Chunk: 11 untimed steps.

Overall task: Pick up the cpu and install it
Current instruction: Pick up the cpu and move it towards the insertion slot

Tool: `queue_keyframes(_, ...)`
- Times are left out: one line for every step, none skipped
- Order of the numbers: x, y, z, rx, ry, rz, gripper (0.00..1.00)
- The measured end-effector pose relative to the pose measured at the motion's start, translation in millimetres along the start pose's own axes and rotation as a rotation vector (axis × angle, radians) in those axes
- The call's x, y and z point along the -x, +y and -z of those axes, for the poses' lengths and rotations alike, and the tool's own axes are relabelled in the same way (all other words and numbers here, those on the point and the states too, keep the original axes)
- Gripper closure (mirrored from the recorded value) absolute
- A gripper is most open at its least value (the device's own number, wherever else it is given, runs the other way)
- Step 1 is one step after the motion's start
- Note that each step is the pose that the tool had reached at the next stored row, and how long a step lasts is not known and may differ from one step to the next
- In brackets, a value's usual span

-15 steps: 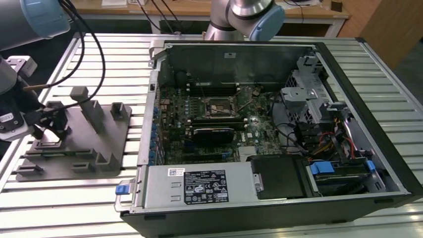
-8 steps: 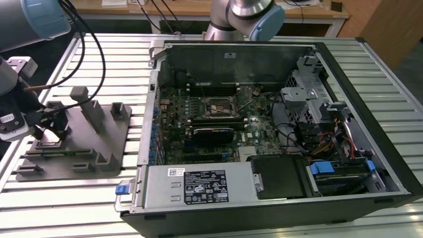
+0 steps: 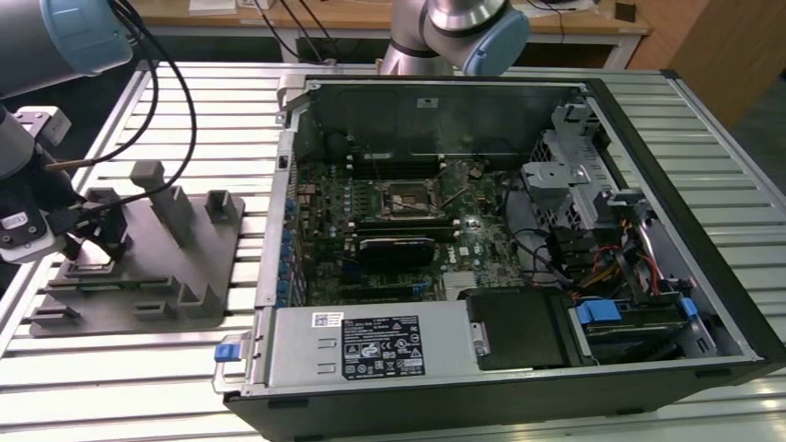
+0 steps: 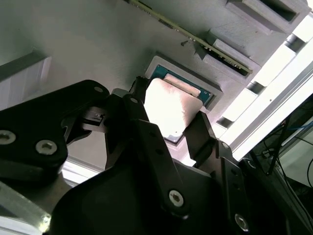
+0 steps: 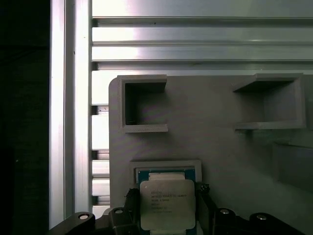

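Exterior view: the gripper (image 3: 84, 241) is seen low over the grey tray (image 3: 184, 276), beside an open computer case (image 3: 687, 184). Second wrist view: the cpu (image 4: 171, 108) is clasped between its black fingers (image 4: 146, 128). First wrist view: the cpu is held at the tray's square pocket (image 5: 166, 165)

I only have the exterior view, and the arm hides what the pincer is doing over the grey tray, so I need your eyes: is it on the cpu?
Observer: Yes. In both wrist views the pincer has a finger against each of two opposite edges of the cpu.
Operator: Which face is up?
Observer: The silvery metal top faces the first wrist view's camera.
Operator: Where on the tray?
Observer: At a raised-rim pocket near a corner of the grey tray. I cannot tell whether it is lifted clear.
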State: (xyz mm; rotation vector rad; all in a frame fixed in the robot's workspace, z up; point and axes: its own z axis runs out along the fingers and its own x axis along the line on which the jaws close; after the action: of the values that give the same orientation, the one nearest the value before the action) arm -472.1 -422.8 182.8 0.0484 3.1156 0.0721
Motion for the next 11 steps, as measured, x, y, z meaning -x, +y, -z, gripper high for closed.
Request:
queue_keyframes(0.0, 0.0, 0.0, 0.0, 0.0, 0.0, 0.41)
queue_keyframes(0.0, 0.0, -0.2, 0.0001, -0.0001, 0.0, 0.41)
queue_keyframes(0.0, 0.0, -0.2, 0.0001, -0.0001, 0.0, 0.41)
queue_keyframes(0.0, 0.0, -0.3, 0.0001, -0.0002, 0.0, 0.41)
queue_keyframes(0.0, 0.0, -0.2, 0.0, -0.0001, 0.0, 0.41)
queue_keyframes(0.0, 0.0, -0.2, 0.0, 0.0, 0.0, 0.41)
queue_keyframes(0.0, 0.0, -0.2, 0.0, 0.0, 0.0, 0.42)
queue_keyframes(0.0, 0.0, -0.3, 0.0, 0.0, 0.0, 0.45)
queue_keyframes(0.0, 0.0, -0.3, 0.0, -0.0001, 0.0, 0.45)
queue_keyframes(0.0, 0.0, -0.4, 0.0001, -0.0002, 0.0, 0.45)
queue_keyframes(0.0, 0.0, -0.4, 0.0001, -0.0001, 0.0, 0.45)
